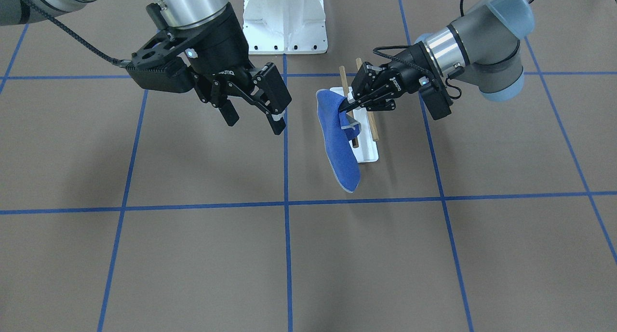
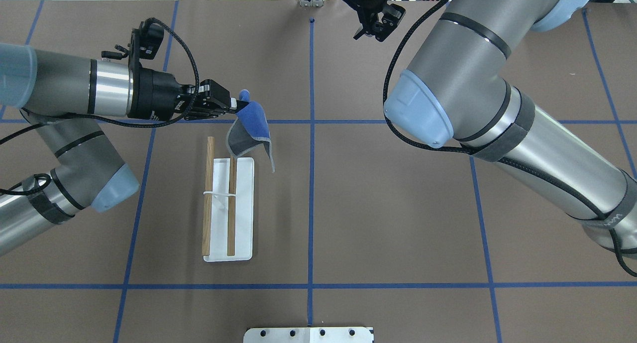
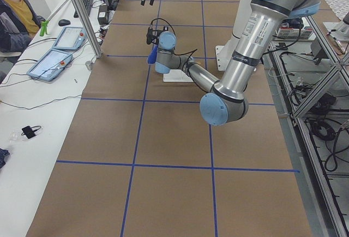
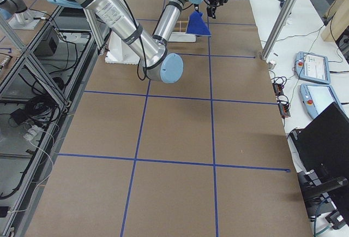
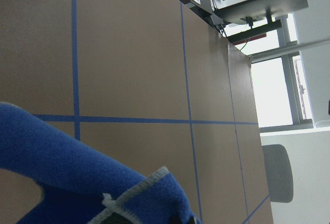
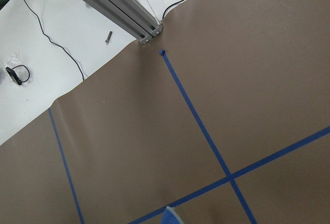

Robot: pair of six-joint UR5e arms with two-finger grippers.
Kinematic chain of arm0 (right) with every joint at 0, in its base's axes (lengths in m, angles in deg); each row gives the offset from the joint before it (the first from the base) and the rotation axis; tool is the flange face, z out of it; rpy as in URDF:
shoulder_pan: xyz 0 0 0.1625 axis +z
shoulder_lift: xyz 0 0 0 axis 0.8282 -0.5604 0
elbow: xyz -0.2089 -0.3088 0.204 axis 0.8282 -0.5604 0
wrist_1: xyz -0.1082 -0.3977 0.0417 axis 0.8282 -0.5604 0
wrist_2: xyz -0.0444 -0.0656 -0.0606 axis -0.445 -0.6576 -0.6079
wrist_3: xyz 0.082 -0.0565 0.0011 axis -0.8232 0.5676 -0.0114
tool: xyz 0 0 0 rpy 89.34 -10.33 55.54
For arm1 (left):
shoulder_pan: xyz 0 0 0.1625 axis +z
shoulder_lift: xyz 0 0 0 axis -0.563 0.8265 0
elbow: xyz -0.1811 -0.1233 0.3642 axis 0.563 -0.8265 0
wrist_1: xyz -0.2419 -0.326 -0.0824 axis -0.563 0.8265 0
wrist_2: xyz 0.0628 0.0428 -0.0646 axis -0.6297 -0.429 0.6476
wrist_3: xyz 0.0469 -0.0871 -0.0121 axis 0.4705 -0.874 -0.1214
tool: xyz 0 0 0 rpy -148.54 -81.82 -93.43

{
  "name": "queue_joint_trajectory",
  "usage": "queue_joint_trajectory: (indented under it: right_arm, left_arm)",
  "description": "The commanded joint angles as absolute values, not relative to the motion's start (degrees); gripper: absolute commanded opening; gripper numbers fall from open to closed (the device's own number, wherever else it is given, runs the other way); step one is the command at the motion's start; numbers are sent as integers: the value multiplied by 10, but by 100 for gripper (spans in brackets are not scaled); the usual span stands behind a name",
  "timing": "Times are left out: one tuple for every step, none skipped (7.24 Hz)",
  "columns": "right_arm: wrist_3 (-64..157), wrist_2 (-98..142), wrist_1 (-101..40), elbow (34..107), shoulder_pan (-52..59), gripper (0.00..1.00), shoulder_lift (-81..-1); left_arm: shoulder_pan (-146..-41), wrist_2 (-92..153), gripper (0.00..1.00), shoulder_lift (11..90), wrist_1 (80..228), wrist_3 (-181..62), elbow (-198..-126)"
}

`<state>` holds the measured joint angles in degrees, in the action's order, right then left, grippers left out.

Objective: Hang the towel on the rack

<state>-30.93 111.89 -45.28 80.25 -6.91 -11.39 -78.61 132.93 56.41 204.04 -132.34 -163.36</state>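
**Item: towel** [image 2: 251, 126]. Blue face up and grey underside showing, with a pale stitched edge. It hangs in the air by one edge, off the surface [image 2: 398, 223]. In the overhead view it sits over the 12 o'clock end of the rack [image 2: 244, 208] and trails toward 5 o'clock. Whether it touches the nearer rod cannot be told.

**Item: rack.** Two parallel brown rods run 12 to 6 o'clock over a white base plate, standing left of the central blue tape line [image 2: 311, 208].

**Item: left pincer** [image 2: 238, 104]. It enters from 9 o'clock, fingers closed tight on the towel's edge and held slanting downward above the rack's far end.

**Item: right pincer** [image 1: 254, 122]. Fingers spread wide with nothing between them. It is raised above the surface, well apart from the towel, toward 1 o'clock of the rack in the overhead view.

**Item: white bolted pedestal** [image 2: 308, 334]. At the 6 o'clock edge of the overhead view.
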Motion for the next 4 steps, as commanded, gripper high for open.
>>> queue_joint_trajectory:
  right_arm:
    - [-259, 1125, -450, 856, -55, 100, -183]
    - [-250, 1133, -451, 860, -47, 100, -207]
    - [-210, 1152, -450, 872, -31, 100, -247]
    - [-157, 1168, -450, 881, -13, 100, -276]
  left_arm:
    - [-759, 1329, 0, 567, 2047, -1279, -1637]
    - [-746, 1328, 0, 559, 2055, -1279, -1645]
    - [-746, 1330, 0, 527, 2089, -1282, -1646]
    - [-746, 1331, 0, 488, 2132, -1282, -1643]
